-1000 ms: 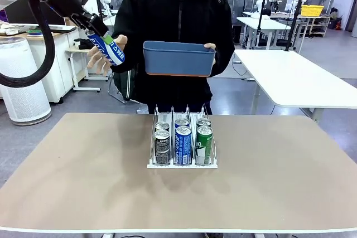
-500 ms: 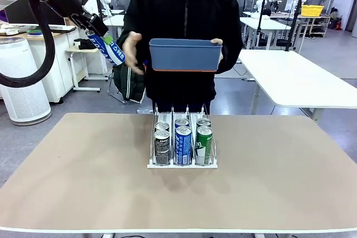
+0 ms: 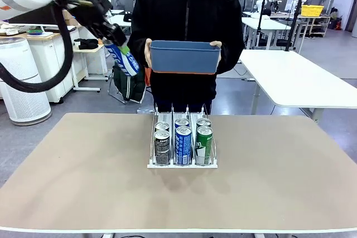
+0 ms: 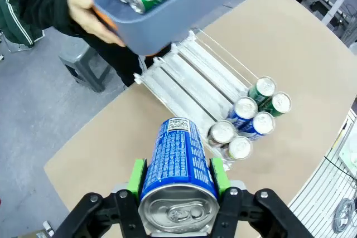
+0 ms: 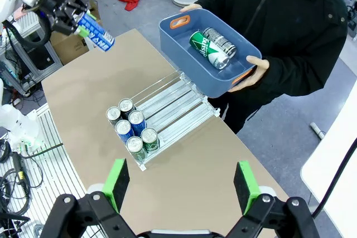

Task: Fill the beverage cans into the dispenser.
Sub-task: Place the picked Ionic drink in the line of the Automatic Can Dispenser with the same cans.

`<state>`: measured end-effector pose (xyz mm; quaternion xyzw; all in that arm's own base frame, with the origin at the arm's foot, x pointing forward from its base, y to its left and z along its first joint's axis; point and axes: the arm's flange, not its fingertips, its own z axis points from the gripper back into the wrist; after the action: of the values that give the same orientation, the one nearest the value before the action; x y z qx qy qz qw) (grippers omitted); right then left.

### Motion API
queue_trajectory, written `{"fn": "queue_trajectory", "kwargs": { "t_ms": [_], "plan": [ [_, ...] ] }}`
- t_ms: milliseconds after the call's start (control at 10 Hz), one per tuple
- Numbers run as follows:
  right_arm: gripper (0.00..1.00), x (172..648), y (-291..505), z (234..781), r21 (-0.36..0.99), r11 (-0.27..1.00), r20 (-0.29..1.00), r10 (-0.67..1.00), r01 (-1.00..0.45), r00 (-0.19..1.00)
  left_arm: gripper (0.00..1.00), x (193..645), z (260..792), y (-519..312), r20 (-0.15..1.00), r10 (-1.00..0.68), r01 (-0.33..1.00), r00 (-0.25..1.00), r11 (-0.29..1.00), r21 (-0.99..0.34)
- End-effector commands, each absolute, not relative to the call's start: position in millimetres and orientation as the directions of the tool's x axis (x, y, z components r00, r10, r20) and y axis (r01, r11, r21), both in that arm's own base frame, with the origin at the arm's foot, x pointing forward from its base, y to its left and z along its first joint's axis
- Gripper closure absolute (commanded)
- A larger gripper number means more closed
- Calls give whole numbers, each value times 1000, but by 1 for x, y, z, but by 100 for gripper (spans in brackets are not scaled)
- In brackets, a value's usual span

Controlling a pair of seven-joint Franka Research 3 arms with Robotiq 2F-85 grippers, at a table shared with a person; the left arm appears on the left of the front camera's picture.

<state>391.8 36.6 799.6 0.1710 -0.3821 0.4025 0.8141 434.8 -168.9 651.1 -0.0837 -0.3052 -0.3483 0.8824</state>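
Handover done: person's hand point(image 3: 148, 54) off blue can point(image 3: 125, 61), back on tub point(image 3: 184, 59). My left claw point(image 3: 120, 53) clamped on can, swung nearer dispenser point(image 3: 182, 165), well apart yet. Right claw point(image 5: 181, 185) spread wide, empty. I judge middle lane next: blue cans there.

The dispenser point(image 3: 167, 166) sits at the middle of the table point(image 3: 83, 182), with six cans point(image 3: 183, 144) upright at its near end, two per lane. Behind the far edge a person point(image 3: 189, 15) holds a tub point(image 3: 184, 58) in the air, with two cans point(image 5: 211, 47) lying in it. Left of the tub, the left gripper point(image 3: 117, 45) holds a tilted can point(image 3: 125, 59) aloft. The right gripper point(image 5: 181, 179) hangs high above the table.
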Motion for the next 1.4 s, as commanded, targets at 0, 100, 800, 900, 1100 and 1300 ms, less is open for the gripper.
{"fn": "queue_trajectory", "kwargs": {
  "t_ms": [0,100,800,900,1100,1300],
  "plan": [
    [0,392,37,800,-28,619,760,523,-785,385,43,415,645,-189,604,-567,654,560,750,97],
    [0,392,37,800,-28,619,760,523,-785,385,43,405,638,-204,621,-575,672,533,733,101],
    [0,392,37,800,-28,619,760,523,-785,385,43,374,611,-254,565,-669,766,483,635,98],
    [0,392,37,800,-28,619,760,523,-785,385,43,374,611,-254,565,-669,766,483,635,98],
    [0,392,37,800,-28,619,760,523,-785,385,43,371,607,-257,550,-691,790,469,607,89],
    [0,392,37,800,-28,619,760,523,-785,385,43,363,613,-269,525,-736,796,428,582,167]
  ]
}}
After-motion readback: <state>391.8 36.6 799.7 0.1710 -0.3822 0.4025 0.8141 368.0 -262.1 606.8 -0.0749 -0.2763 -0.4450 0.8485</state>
